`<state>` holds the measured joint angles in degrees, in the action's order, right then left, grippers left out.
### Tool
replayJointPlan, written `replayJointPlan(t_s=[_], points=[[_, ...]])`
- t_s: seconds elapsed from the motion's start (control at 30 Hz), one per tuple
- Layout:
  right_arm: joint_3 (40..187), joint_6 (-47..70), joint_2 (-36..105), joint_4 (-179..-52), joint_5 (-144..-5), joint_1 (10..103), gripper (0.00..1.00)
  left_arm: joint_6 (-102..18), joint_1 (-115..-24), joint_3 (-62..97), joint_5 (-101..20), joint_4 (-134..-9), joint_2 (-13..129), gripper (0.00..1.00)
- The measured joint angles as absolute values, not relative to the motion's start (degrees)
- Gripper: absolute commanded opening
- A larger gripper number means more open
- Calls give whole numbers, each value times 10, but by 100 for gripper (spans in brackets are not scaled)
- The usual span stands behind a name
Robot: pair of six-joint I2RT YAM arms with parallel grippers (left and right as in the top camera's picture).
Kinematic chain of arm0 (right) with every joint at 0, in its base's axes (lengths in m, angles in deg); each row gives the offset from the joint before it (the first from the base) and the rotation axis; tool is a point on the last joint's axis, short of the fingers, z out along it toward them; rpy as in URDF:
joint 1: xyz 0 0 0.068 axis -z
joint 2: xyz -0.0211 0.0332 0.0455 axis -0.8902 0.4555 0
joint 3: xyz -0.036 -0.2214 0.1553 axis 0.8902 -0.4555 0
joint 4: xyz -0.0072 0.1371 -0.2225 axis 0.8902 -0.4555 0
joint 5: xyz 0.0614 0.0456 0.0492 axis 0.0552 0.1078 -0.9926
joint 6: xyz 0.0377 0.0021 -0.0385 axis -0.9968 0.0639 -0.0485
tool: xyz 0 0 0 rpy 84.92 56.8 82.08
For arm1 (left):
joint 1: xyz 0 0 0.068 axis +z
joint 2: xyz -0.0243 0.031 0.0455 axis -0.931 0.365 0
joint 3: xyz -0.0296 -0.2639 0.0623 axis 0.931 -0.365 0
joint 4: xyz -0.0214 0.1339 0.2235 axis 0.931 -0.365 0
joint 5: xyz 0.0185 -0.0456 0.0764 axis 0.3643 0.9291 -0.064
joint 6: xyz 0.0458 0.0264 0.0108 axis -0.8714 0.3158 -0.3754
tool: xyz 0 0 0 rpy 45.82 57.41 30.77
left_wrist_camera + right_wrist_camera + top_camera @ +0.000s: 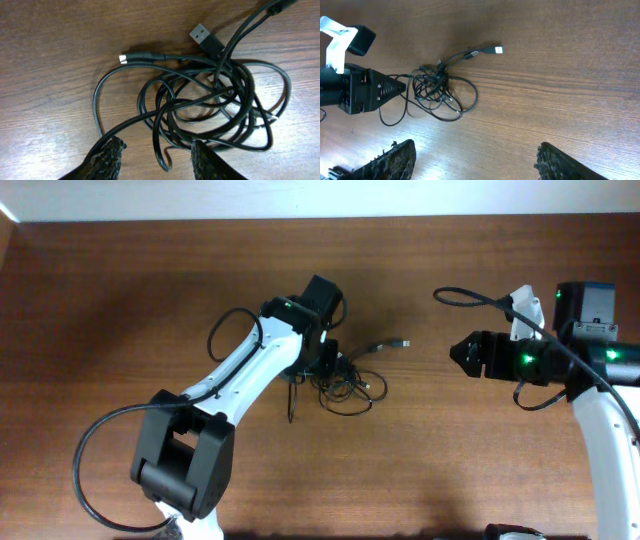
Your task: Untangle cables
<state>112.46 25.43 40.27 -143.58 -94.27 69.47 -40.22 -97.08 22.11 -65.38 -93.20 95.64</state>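
Note:
The cables (348, 385) lie in one tangled black bunch at the table's middle, with a plug end (401, 342) sticking out to the right. In the left wrist view the knot (210, 105) fills the frame, with a USB plug (206, 37) and a silvery-tipped plug (131, 58). My left gripper (156, 156) is open, low over the bunch's left edge, one loop lying between its fingers. My right gripper (475, 159) is open and empty, well to the right of the bunch (436, 87); it also shows in the overhead view (458, 354).
The wooden table (120, 300) holds nothing else. The left arm (240, 380) reaches diagonally from the bottom left. The right arm's own thick black cable (470, 298) loops above it at the right. The table's far edge (300, 220) meets a white wall.

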Motion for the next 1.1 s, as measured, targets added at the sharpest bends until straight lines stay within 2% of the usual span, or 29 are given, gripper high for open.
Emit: replayJointPlan(t_s=[0.1, 0.13, 0.2, 0.23, 0.4, 0.57, 0.73, 0.97, 1.03, 1.1], points=[[1125, 254, 413, -1436, -943, 695, 79, -390, -971, 193, -654, -903, 956, 36], [1125, 254, 413, -1436, -943, 695, 78, -388, -971, 181, -654, -887, 956, 29], [1125, 255, 413, -1437, -943, 695, 79, -378, -971, 157, -654, -870, 957, 6], [1125, 254, 413, -1437, -943, 695, 79, -374, -971, 148, -654, -867, 957, 0], [1125, 255, 414, -1435, -943, 695, 79, -390, -971, 177, -641, -881, 957, 0], [1125, 254, 414, -1429, -943, 695, 79, -460, -971, 397, -579, -974, 951, 0], [1125, 254, 414, -1424, -943, 695, 79, -471, -971, 542, -571, -987, 935, 0], [1125, 253, 414, -1389, -988, 695, 75, -471, -971, 597, -561, -964, 931, 0], [1125, 228, 414, -1360, -1014, 695, 75, -507, -959, 597, -506, -981, 931, 0], [1125, 195, 414, -1335, -1025, 692, 75, -573, -930, 597, -403, -1002, 931, 0]])
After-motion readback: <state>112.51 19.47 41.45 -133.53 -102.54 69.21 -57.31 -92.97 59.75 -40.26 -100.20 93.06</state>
